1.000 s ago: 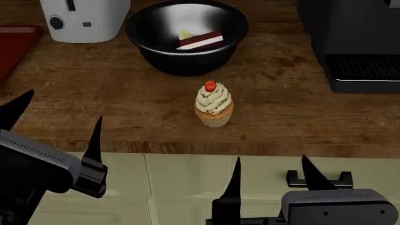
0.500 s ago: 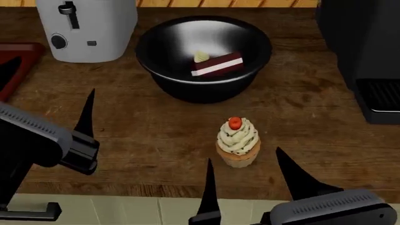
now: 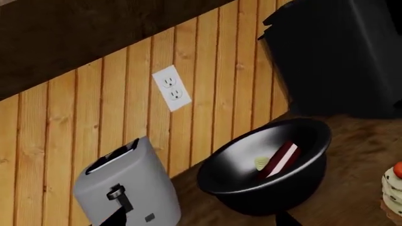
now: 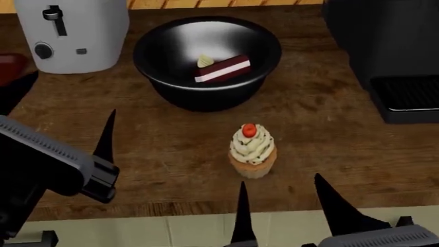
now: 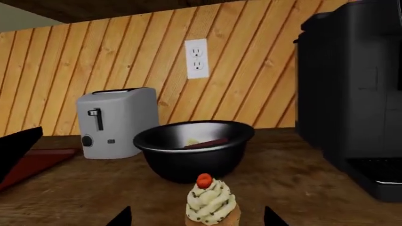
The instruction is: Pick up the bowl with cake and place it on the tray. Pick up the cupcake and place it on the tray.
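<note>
We see the cupcake point(image 4: 252, 151) standing on the wooden counter point(image 4: 171, 144) just in front of the bowl point(image 4: 205, 62), which holds the cake point(image 4: 221, 69). Our right gripper point(image 4: 281, 211) hangs spread just short of the cupcake; our left gripper point(image 4: 65, 110), also spread, is well beside it. The tray point(image 5: 37, 162) lies to the left of the toaster point(image 4: 72, 33).

From my head view, the tray point(image 4: 10, 66) is a red sliver at nine o'clock, cut by the edge and partly behind my left gripper point(image 4: 65, 110). My right gripper point(image 4: 285, 203) is cropped at six o'clock, so only its finger spikes show. In my left wrist view the cupcake point(image 3: 392, 193) is sliced by the edge. The cake point(image 5: 204, 142) seems mostly hidden behind the rim of the bowl point(image 5: 191, 157) in my right wrist view.
</note>
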